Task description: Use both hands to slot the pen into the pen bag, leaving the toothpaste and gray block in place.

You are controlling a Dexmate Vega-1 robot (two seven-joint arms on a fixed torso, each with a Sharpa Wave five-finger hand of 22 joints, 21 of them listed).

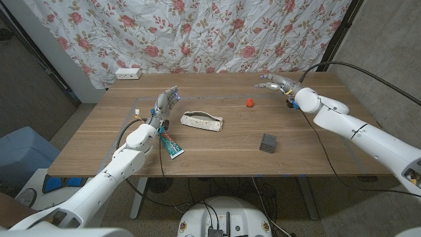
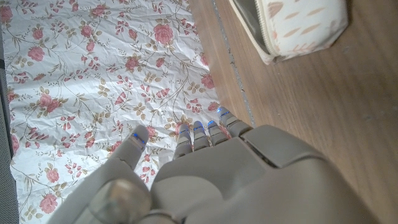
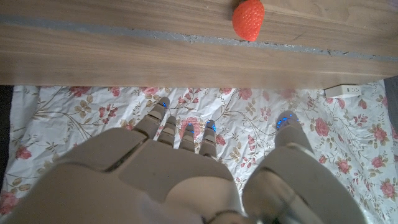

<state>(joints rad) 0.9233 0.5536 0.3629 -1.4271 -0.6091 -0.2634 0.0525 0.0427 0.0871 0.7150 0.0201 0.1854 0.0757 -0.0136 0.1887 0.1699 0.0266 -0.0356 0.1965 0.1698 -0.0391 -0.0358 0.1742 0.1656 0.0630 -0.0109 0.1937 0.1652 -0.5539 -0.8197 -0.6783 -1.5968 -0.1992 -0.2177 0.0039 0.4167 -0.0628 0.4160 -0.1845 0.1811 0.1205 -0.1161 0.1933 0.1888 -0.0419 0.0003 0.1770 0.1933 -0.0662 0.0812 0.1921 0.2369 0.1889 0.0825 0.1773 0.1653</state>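
while the flowered cloth (image 1: pixel 217 33) hangs as a backdrop behind everything, the wooden table (image 1: pixel 217 155) spreads out under both my arms, and the things on it sit well apart from each other. the pen bag (image 1: pixel 202 121) lies on its side near the middle of the table, pale with a light pattern, and in my left wrist view its zipper edge shows at one end (image 2: pixel 292 28). my left hand (image 1: pixel 166 105) stands raised just beside the bag's left end, not touching it, fingers straight and apart, holding nothing; from the wrist i see the fingertips (image 2: pixel 199 132) pointing toward the cloth. my right hand (image 1: pixel 279 83) hovers at the far right of the table, fingers spread and reaching toward the middle, empty as well. the toothpaste (image 1: pixel 170 145) lies on the table close to my left forearm, near the front edge. the gray block (image 1: pixel 268 142) sits to the right of the bag, nearer the front. a white power strip (image 1: pixel 128 74) rests at the far left corner by the cloth. a small red strawberry (image 1: pixel 250 102) sits between the bag and my right hand, and it shows on the wood (image 3: pixel 248 20) beyond my right fingers. i cannot make out a pen anywhere on the table.
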